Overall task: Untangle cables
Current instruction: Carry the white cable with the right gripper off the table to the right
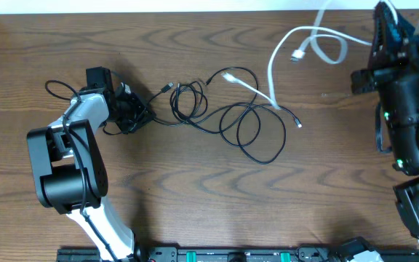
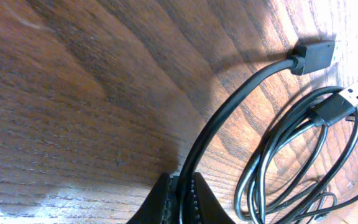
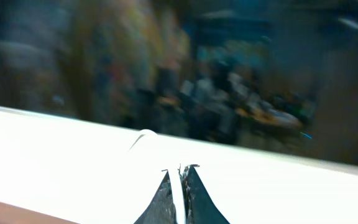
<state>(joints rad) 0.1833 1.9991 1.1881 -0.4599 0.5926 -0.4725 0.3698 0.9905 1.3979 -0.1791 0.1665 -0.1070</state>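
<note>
Black cable (image 2: 225, 102) is found on the wooden table (image 1: 195, 189), left of centre to centre, in several loose overlapping loops. One of its plugs (image 2: 316, 53) lies flat on the wood. A second, metal-tipped USB plug (image 2: 353, 96) rests on a small coil of the same cable just beside it.

Left gripper (image 2: 182, 194) is lowered to the table surface at the left end of the black cable. Its fingers (image 2: 160, 202) are seen nearly closed. Only a narrow gap is left, and that gap is filled by one strand of the black cable. The strand is pinched near where it curves up toward the first plug.

White cable (image 1: 270, 73) is recorded right of centre. One end (image 1: 229, 76) lies among the black loops, and the strand running from it is laid across them. From there the cable is carried toward the far edge, where a loop is formed. A white connector (image 1: 297, 54) lies just left of that loop.

Right gripper (image 3: 179, 186) is raised at the far right corner, clear of the table. Its fingers (image 3: 197, 199) are drawn almost together. A thin white strand is held between the tips. The background of the right wrist view is blurred.
</note>
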